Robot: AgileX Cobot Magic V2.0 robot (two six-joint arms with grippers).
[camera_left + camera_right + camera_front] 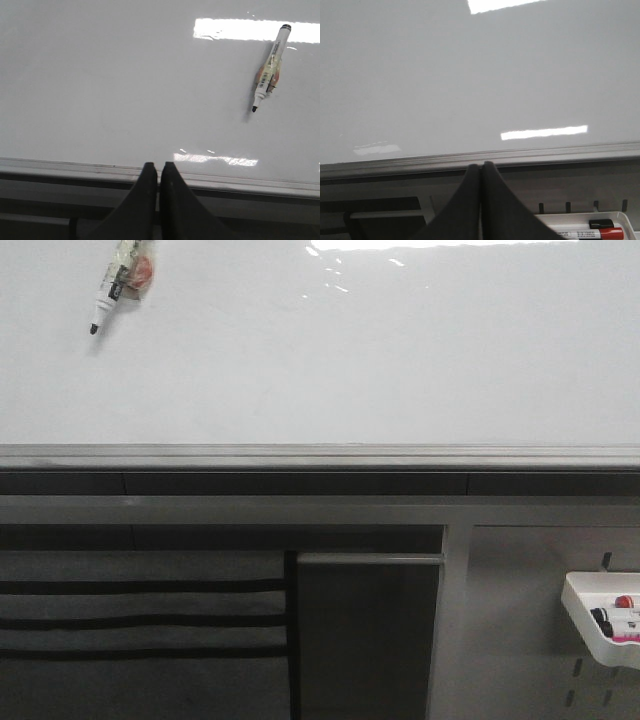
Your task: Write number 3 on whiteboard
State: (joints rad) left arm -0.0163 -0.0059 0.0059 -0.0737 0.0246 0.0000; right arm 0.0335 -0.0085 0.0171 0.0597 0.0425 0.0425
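Note:
The whiteboard [360,360] is a glossy white panel filling the upper front view, with a grey rail [320,455] along its lower edge. No number 3 shows on it. A white marker [118,285] with a black tip hangs stuck to the board at its upper left, tip pointing down; it also shows in the left wrist view [269,67]. My left gripper [160,167] is shut and empty, in front of the rail, well apart from the marker. My right gripper [482,166] is shut and empty, in front of the rail [480,157]. Neither gripper shows in the front view.
Below the rail stands a grey pegboard panel [520,640] with a white tray [580,612] holding markers at the lower right; the tray also shows in the right wrist view [625,218]. Dark slatted panels [140,620] lie at the lower left.

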